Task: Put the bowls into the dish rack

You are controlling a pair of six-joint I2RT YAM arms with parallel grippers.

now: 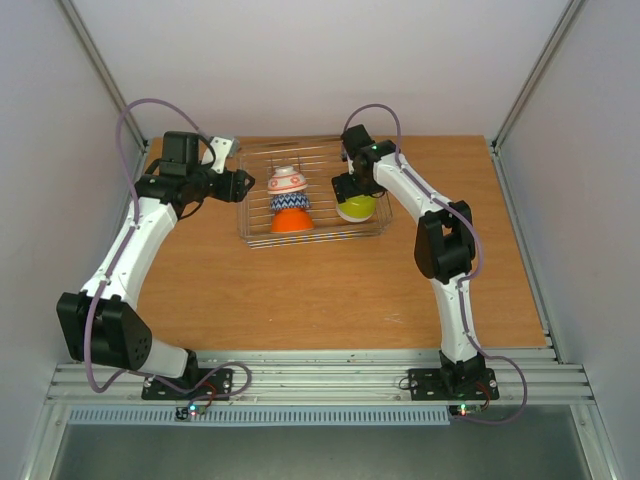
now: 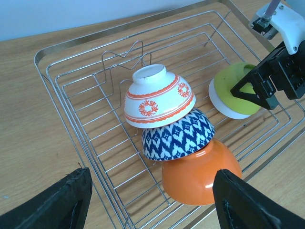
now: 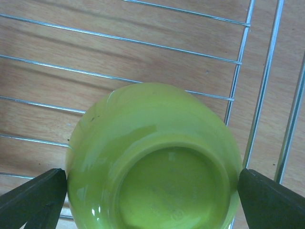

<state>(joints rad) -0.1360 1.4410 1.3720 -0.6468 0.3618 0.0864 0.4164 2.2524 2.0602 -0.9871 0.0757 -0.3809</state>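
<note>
Three bowls lean in a row inside the wire dish rack: white with red pattern, blue-and-white zigzag and orange. At the rack's right end, a yellow-green bowl rests upside down against a plain white bowl. My right gripper is open directly over the yellow-green bowl, one finger close by each side. My left gripper hangs open at the rack's left side, facing the orange bowl, with nothing between its fingers.
The rack sits at the back middle of the wooden table, with raised wire dividers behind the three bowls. White walls enclose the table on three sides.
</note>
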